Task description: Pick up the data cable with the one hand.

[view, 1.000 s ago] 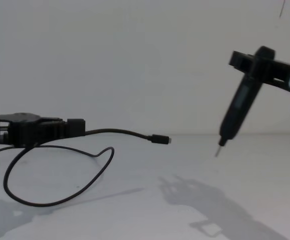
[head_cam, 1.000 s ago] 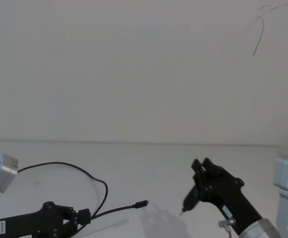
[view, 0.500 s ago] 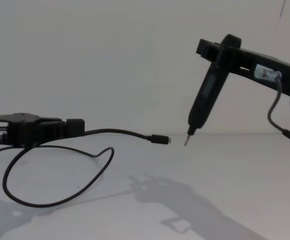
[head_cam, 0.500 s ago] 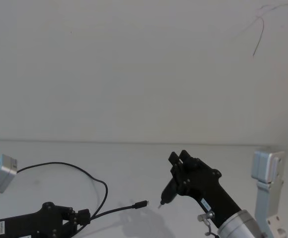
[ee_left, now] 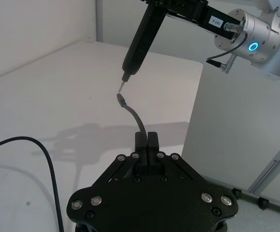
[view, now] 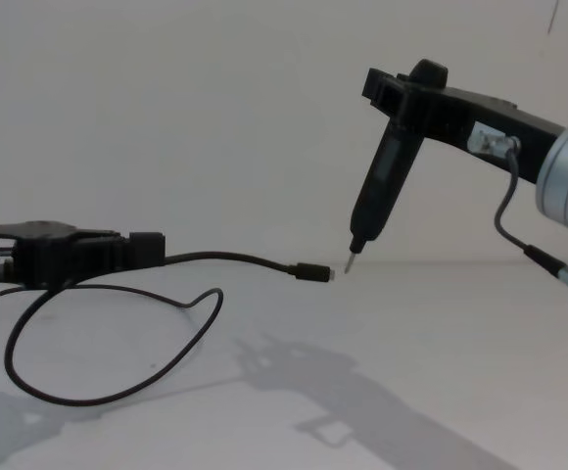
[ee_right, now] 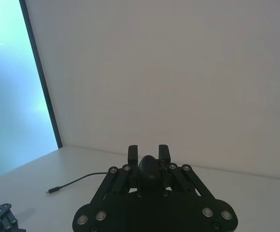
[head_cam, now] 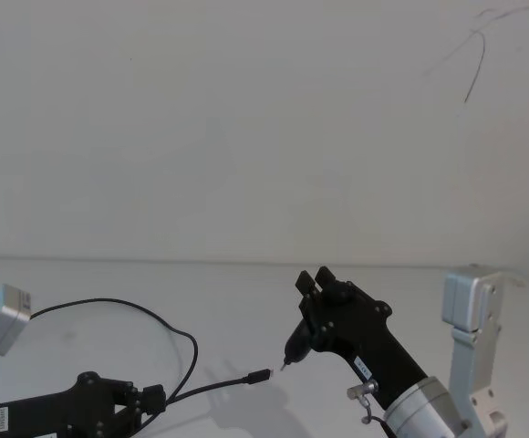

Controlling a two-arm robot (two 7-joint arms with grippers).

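Between the left gripper's (view: 147, 249) clenched fingers the data cable (view: 235, 259) hangs lifted, pickup done; right gripper (view: 402, 93) clasps a pin-tipped tool (view: 377, 196) beside the plug (view: 313, 274)

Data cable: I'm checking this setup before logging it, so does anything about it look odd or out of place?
Nothing looks damaged. The data cable is clamped in the left gripper and juts out in mid-air, its slack looping down onto the table. The right gripper holds a pen-like black tool whose tip nearly meets the cable's plug.
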